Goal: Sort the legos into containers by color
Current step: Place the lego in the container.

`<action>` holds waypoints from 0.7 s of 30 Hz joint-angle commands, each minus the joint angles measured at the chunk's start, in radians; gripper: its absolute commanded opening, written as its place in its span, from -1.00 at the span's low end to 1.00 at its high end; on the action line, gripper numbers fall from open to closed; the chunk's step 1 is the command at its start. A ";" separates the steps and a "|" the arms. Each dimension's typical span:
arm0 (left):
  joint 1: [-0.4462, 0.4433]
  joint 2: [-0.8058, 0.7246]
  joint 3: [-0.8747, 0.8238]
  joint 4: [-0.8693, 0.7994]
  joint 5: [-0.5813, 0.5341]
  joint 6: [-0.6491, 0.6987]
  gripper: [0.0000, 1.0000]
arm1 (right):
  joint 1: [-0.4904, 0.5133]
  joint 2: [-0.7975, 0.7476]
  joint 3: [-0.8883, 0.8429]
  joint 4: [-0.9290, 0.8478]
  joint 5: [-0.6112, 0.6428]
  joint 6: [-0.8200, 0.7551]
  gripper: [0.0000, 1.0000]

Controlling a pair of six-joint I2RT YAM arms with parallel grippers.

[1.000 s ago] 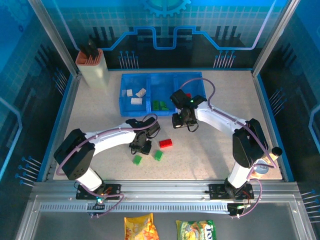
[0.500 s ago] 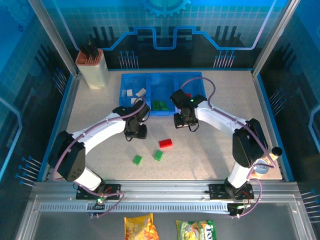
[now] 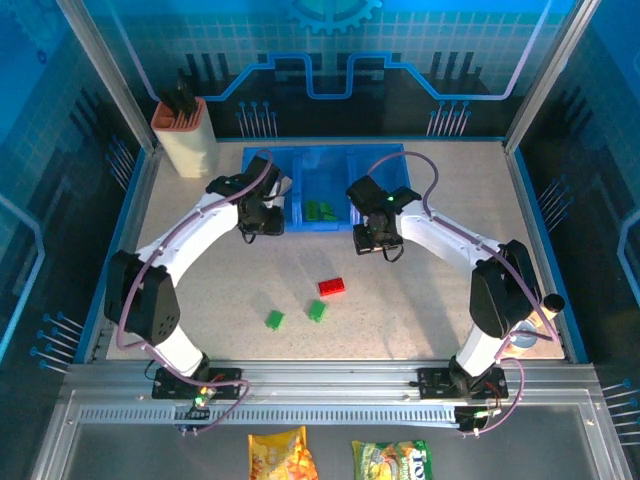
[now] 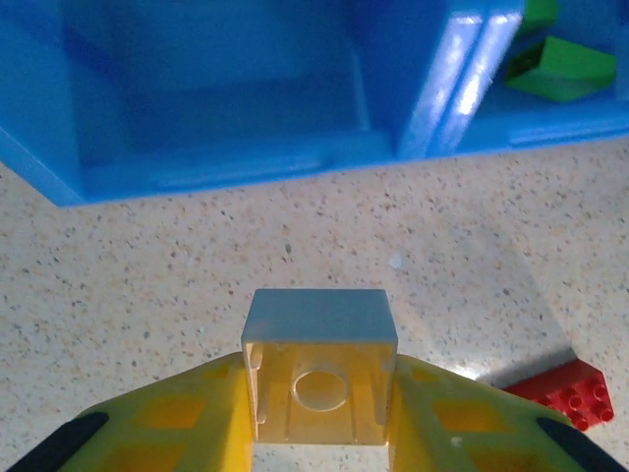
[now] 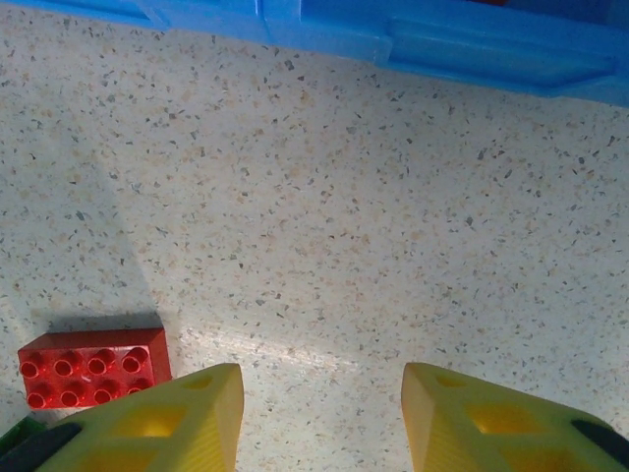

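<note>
**Left claw delivering a cream brick to the left-hand bin**

The left claw [image 4: 319,398] pinches a cream brick [image 4: 319,339] by two opposite sides, hollow underside towards the wrist camera. It is held above the desk [image 4: 147,285], just on the near side of the containers [image 4: 226,169]. Straight beyond lies the left compartment [image 4: 206,88]; its contents are hard to make out here, probably because the near wall hides the floor. The middle compartment [image 4: 550,116], to the right, holds green legos [image 4: 562,69].

The right claw [image 5: 319,393] is spread and empty over bare desk near the tray's near edge, with a red brick [image 5: 93,366] near and left of it. Seen from overhead, a green brick [image 3: 274,319] and a second green brick [image 3: 317,310] lie loose, nearer than the red one.

Judged step: drop the cream brick in the left compartment. Done well, the brick clears the near wall before release. It keeps left of the divider so that it cannot fall among the greens, and it is let go low to limit bouncing.
</note>
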 commanded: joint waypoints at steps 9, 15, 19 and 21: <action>0.080 0.157 0.119 0.065 0.049 0.017 -0.30 | -0.012 -0.065 -0.006 -0.041 0.009 0.002 -0.05; 0.097 0.248 0.178 0.083 0.048 0.005 -0.31 | -0.012 -0.079 -0.018 -0.047 0.014 0.008 -0.05; 0.109 0.301 0.214 0.095 0.053 -0.007 -0.31 | -0.011 -0.089 -0.020 -0.056 0.011 0.013 -0.05; 0.112 0.331 0.236 0.093 0.056 -0.008 -0.31 | -0.009 -0.096 -0.021 -0.065 0.015 0.016 -0.05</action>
